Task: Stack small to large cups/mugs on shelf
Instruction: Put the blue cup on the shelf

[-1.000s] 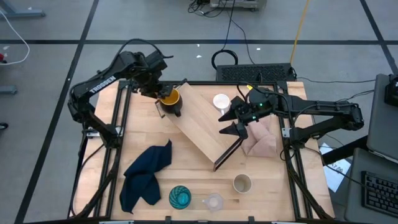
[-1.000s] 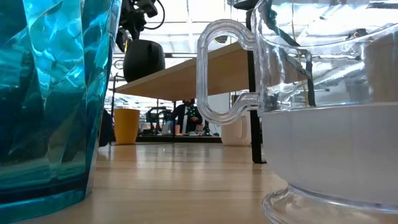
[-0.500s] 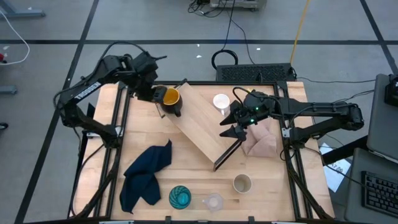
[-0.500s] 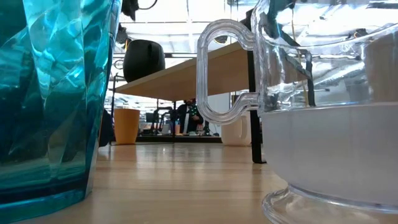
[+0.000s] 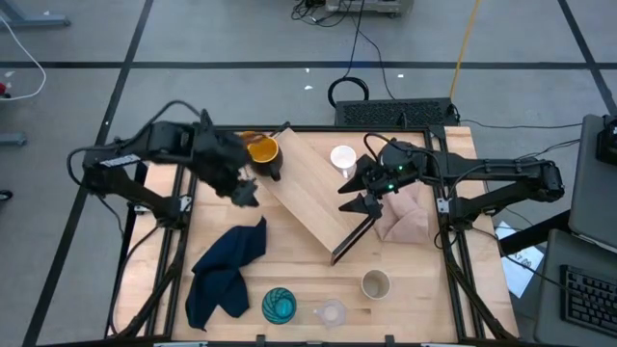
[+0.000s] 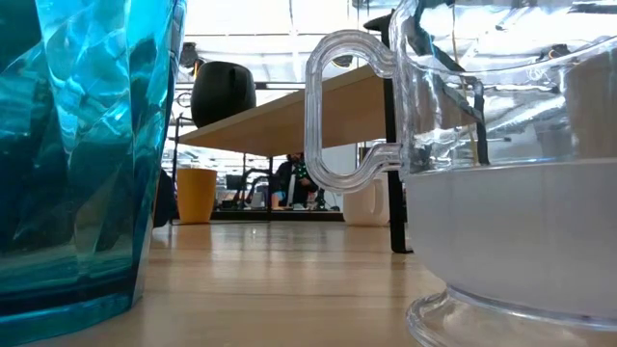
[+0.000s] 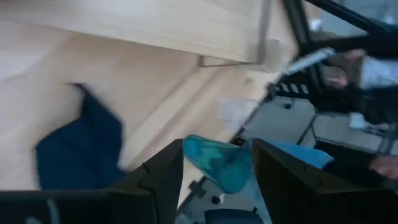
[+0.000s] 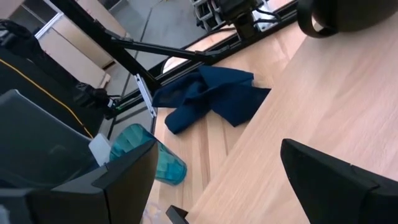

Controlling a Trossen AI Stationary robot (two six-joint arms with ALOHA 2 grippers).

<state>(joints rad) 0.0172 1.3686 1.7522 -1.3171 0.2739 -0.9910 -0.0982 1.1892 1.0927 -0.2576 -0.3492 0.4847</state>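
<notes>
Looking down from above, you can see the shelf (image 5: 323, 198) lying slantwise in the middle of the desk (image 5: 289, 280). One cup sits on it near the top of the frame: the yellow-orange mug (image 5: 263, 154) at its upper left corner. The white mug (image 5: 342, 157) stands on the desk a bit to the right.

Your left gripper (image 5: 243, 191) hangs left of the middle of the frame, just off the shelf's left edge and just below the yellow-orange mug. Its fingers are apart and hold nothing. Your right gripper (image 5: 359, 193) hangs over the right part of the shelf, just under the white mug. Its fingers are wide apart and empty too.

Five cups are not on the shelf yet, the white mug among them. The teal tumbler (image 5: 280, 306), the small clear cup (image 5: 331, 312) and the beige-grey cup (image 5: 375, 284) stand along the bottom of the frame. The small orange cup (image 6: 196, 194) shows in the low view, under the shelf, and partly from above, just behind the yellow-orange mug.

Watch these things:
- The blue cloth (image 5: 225, 270) lies between your left gripper and the tumbler. You could snag it if you sweep low.
- The yellow-orange mug sits right at the shelf's corner. A bump from your left arm could knock it off.
- The clear cup is hard to see, so you might miss it.
- The tumbler looks tall, so it might tip.
</notes>
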